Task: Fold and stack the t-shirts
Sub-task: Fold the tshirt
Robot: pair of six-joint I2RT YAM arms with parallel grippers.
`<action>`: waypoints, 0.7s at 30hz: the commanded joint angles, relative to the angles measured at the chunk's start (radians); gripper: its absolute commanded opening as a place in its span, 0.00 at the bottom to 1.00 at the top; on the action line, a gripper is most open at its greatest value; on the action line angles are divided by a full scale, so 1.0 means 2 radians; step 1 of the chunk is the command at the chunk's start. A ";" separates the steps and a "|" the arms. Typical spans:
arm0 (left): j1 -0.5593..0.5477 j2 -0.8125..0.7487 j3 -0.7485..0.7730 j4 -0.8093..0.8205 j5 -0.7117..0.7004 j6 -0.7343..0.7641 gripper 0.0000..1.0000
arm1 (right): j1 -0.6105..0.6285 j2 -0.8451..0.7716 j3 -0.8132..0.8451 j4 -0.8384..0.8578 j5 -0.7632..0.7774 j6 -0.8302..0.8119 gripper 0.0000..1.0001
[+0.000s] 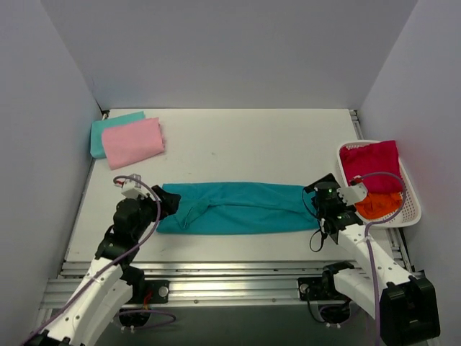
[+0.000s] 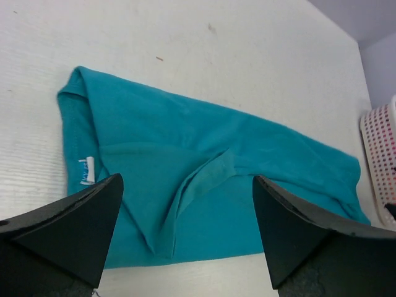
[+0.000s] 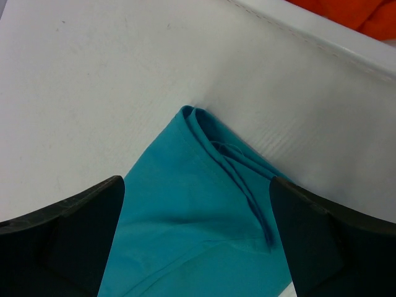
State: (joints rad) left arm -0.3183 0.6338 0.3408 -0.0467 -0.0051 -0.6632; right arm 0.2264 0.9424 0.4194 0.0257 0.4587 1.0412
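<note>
Reaching forward from the near edge, both arms are bent low over the bench (image 1: 238, 137), one at each end of the deep teal t-shirt (image 1: 238, 207).

Left arm: elbow raised, wrist angled down and inward. The left end effector (image 1: 166, 202) is at the shirt's left end. In its wrist view the left end effector (image 2: 187, 182) is released, fingers spread wide, with teal cloth (image 2: 185, 136) showing across the gap. No cloth is pinched.

Right arm: forearm runs up from the lower right, wrist tipped toward the shirt's right end. The right end effector (image 1: 322, 194) sits there, just beside the white lattice basket (image 1: 414, 209). In its wrist view the right end effector (image 3: 198, 182) is also released, fingers wide apart over a folded corner of the shirt (image 3: 185, 204).

Deep teal t-shirt: lies in a long narrow band, left to right, across the bench's near middle. It is folded lengthwise. A sleeve hem makes a diagonal ridge near the left end, and a small white label (image 2: 86, 170) sits at the left edge. At the right corner the layered edges are rolled slightly.

Other shirts:
- The pink t-shirt (image 1: 133, 142) is folded at the far left corner, on top of the pale aqua t-shirt (image 1: 101, 130).
- The crimson t-shirt (image 1: 371, 164) and orange t-shirt (image 1: 378, 204) are bunched in the basket, crimson at the far end.
</note>
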 commanded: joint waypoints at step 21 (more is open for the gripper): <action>-0.014 0.227 0.058 0.079 -0.118 -0.071 0.95 | 0.056 0.088 0.109 -0.017 0.061 -0.009 1.00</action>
State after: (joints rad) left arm -0.3374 1.0523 0.3935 -0.0029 -0.1967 -0.7654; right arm 0.3302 1.0920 0.5804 -0.0113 0.5289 1.0439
